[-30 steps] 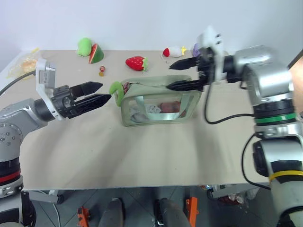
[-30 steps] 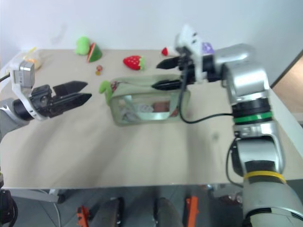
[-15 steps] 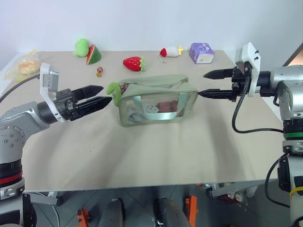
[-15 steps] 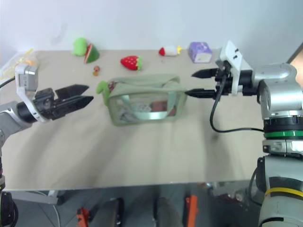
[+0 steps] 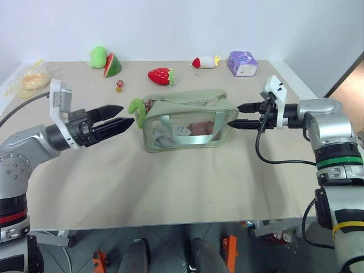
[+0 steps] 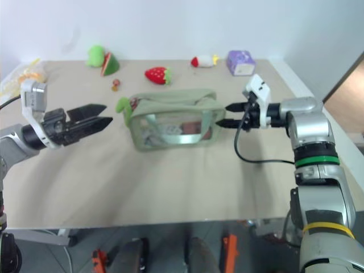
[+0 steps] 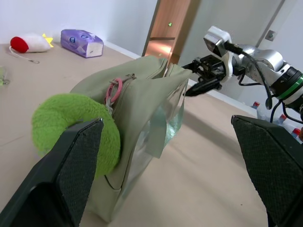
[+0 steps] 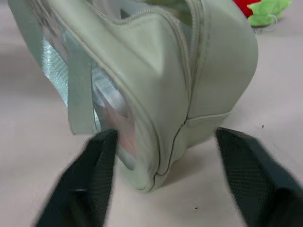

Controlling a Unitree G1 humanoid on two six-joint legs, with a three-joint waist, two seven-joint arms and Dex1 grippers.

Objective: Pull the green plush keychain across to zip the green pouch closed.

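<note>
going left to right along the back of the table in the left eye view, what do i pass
Green plush lump with red watermelon slice → red plush strawberry with green leaves → small white and red plush toy → purple box-shaped pack.

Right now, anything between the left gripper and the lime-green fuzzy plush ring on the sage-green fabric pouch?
Nothing visible. The left gripper, jaws open, faces the lime-green fuzzy plush ring at the sage-green fabric pouch end, with only bare table between.

Green pouch (image 5: 187,122) upright; green plush keychain (image 5: 138,107) at end
</note>
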